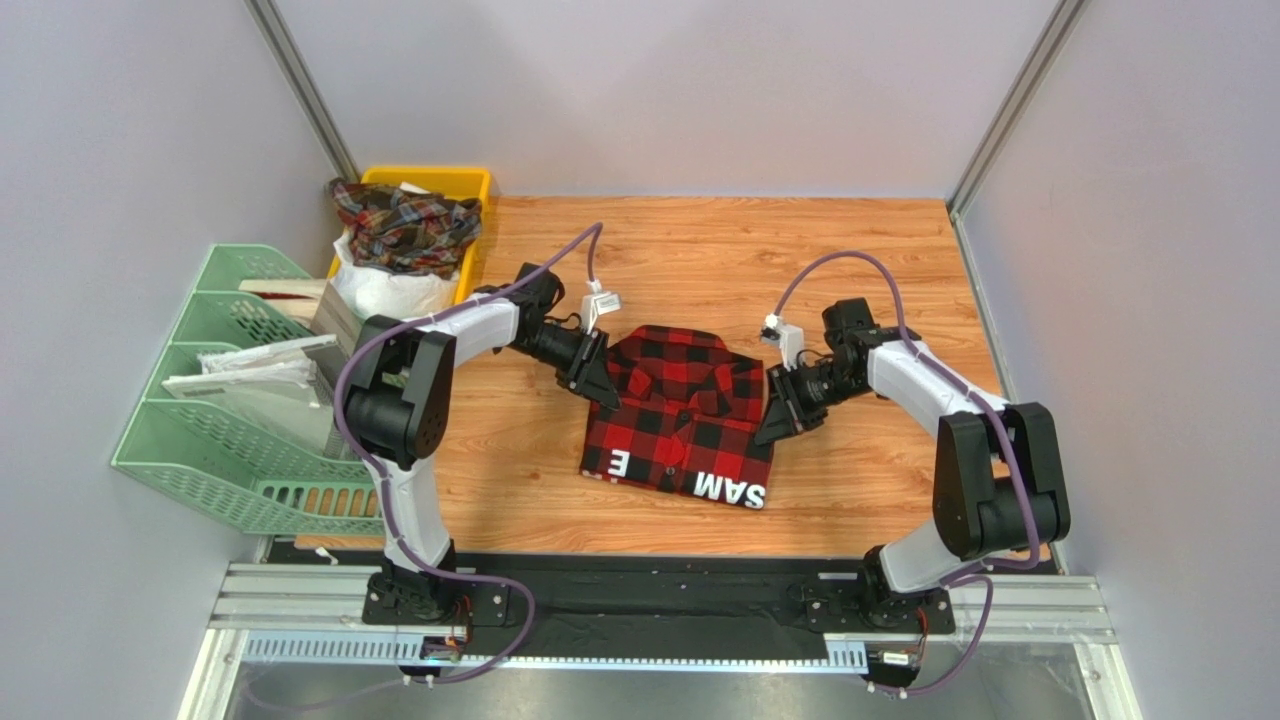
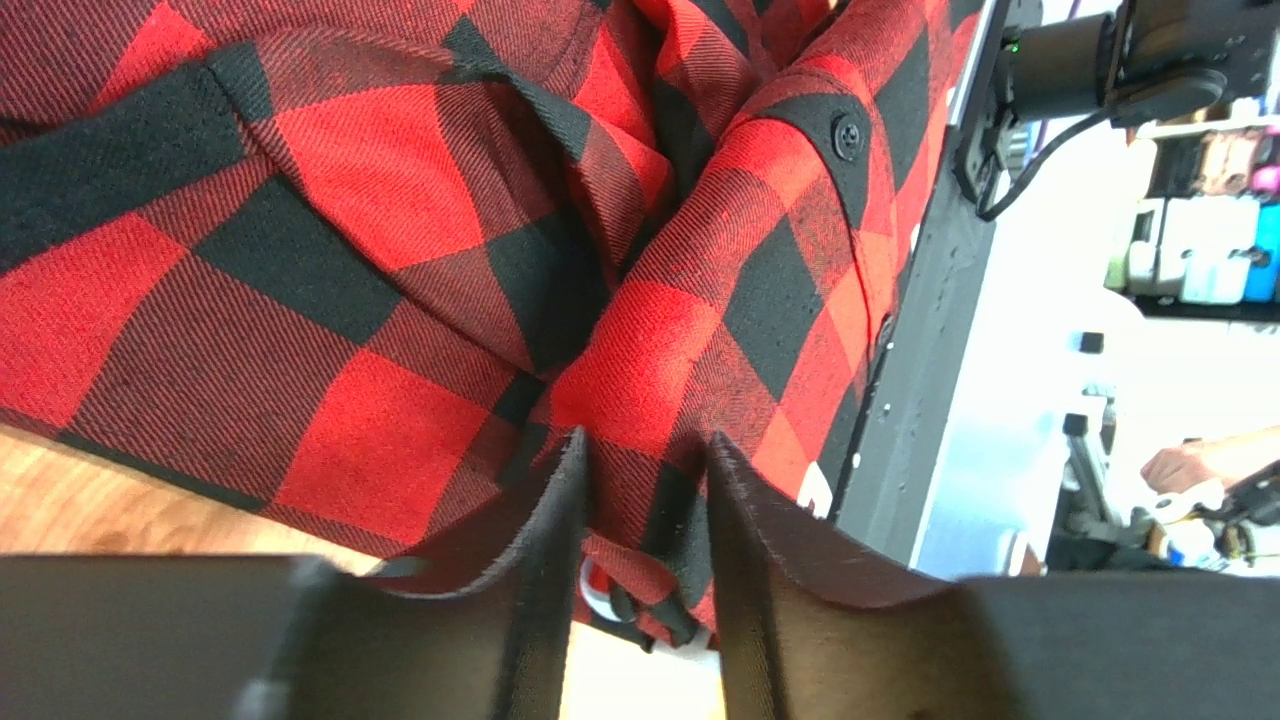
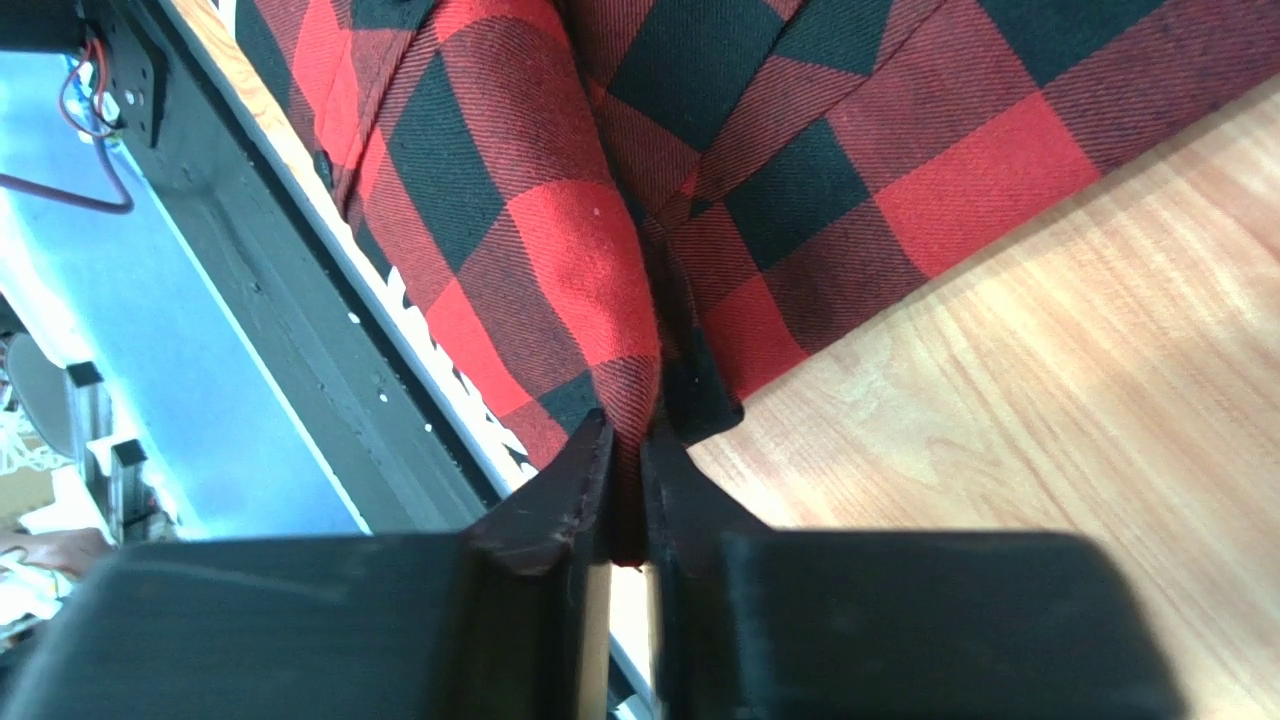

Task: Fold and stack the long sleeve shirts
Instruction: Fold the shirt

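Red-and-black checked shirt lies partly folded in the middle of the wooden table, with white lettering along its near edge. The right gripper is pinched tight on a fold at the shirt's right edge. The left gripper straddles a thick fold at the left edge; whether it truly clamps is unclear. Another plaid shirt sits in the yellow bin.

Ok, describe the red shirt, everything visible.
The shirt is soft-looking flannel in red-and-black check, with a black button and white letters along its near edge. It lies folded into a rough rectangle mid-way across the wooden table. The right gripper has its jaws pinched on a fold at its right edge; the left gripper straddles a fold at its left edge, grip unclear.
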`<state>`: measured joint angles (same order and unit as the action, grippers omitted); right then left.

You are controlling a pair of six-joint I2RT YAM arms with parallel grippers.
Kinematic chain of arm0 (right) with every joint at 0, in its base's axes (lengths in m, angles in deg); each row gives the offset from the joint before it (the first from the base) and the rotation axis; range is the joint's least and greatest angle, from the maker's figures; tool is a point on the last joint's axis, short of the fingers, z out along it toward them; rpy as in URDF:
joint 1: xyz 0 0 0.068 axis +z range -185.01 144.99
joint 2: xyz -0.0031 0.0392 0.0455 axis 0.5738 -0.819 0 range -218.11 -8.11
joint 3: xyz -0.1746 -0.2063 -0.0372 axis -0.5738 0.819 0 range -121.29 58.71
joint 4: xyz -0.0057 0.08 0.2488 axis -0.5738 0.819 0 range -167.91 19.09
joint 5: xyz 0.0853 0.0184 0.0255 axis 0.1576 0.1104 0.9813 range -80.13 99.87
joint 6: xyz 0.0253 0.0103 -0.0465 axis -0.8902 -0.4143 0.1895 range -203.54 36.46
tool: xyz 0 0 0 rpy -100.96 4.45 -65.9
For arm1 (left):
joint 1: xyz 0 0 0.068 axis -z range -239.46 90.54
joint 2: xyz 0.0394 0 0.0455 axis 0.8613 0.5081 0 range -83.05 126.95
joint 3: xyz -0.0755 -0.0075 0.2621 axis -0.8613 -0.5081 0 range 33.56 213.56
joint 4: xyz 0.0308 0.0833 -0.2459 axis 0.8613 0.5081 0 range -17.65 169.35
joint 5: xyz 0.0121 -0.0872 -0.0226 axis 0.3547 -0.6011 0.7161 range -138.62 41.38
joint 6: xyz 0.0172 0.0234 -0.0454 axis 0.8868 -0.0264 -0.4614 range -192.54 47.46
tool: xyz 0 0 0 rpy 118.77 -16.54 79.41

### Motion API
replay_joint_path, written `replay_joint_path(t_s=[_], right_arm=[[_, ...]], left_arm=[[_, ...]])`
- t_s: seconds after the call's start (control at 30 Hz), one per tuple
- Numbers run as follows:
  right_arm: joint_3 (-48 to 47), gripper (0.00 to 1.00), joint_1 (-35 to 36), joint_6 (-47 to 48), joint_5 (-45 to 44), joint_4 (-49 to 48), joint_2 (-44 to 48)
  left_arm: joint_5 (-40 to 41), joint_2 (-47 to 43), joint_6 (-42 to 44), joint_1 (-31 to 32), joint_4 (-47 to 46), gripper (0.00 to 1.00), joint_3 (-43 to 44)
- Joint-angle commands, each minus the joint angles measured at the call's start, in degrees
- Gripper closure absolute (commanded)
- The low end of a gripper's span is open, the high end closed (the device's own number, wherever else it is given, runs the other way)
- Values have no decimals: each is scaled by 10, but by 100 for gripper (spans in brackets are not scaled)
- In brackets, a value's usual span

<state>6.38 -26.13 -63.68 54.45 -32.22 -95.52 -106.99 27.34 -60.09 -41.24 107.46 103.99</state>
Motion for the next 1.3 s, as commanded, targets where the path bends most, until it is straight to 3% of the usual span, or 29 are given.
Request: replay_joint_path(t_s=[0.0,0.07,0.2,0.3,0.47,0.67,0.83,1.03,1.27], right_arm=[[-15,97,7,8,18,-15,6],[-18,100,12,8,20,-15,9],[-30,100,20,2,24,-4,17],[-41,100,27,-1,22,13,32],[-72,100,28,1,11,40,53],[-162,100,25,18,4,75,16],[-236,100,18,25,-13,70,-69],[-307,100,18,-3,-56,32,-211],[-298,100,27,-10,-91,4,-287]], left_arm=[[-32,-13,13,-5,15,70,-6],[-32,-20,14,-6,20,70,-13],[-35,-52,14,-6,14,93,-31],[-40,-77,12,-12,21,100,-35],[-36,-117,18,-16,61,100,-21],[-25,-108,20,-29,100,100,48],[28,-50,5,-37,97,100,119],[110,85,-60,-37,109,100,204],[166,118,-86,-25,105,100,175]])
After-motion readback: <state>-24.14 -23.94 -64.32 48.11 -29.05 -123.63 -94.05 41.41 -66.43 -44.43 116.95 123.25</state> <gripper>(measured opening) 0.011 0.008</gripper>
